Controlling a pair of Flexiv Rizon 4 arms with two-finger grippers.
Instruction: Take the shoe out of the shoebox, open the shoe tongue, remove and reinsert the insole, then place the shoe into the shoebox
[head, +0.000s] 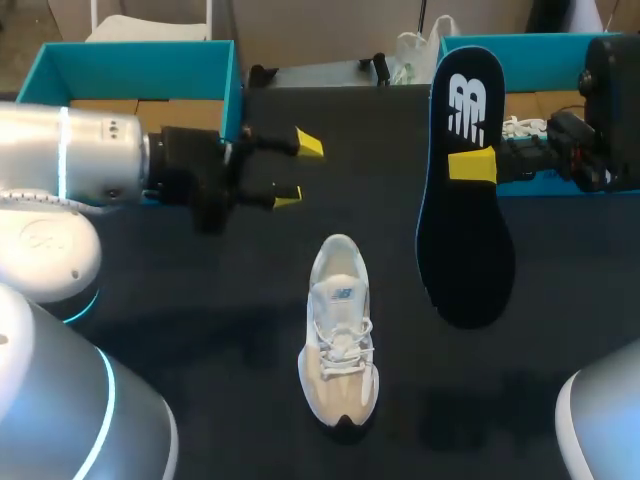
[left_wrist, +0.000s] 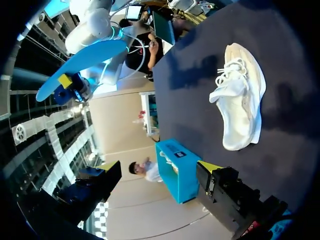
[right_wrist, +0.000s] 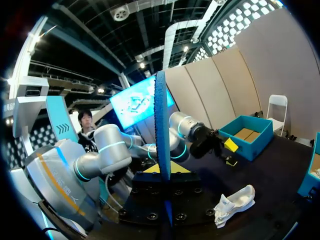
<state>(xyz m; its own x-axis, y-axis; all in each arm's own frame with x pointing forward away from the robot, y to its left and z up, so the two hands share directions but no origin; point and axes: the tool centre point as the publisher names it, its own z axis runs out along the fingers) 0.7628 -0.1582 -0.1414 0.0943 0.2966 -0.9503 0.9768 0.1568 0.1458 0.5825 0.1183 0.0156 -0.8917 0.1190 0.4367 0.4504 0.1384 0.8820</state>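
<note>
— So, where do we stand?
— We have the shoe (head: 340, 335) out on the table (head: 200, 300), toward its near edge. Our right gripper (head: 472, 165) pinches the insole (head: 465, 250) aloft; our left gripper (head: 298, 170) hangs spread, empty.
— What's left?
— Reinserting it, we judge, then boxing the shoe in a shoebox (head: 545, 45) at a far corner.

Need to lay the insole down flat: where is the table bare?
Bare table lies left of the shoe, nearer than the left arm, and right of the shoe, nearer than the held insole. The back, between the left box and right box, is crowded.
</note>
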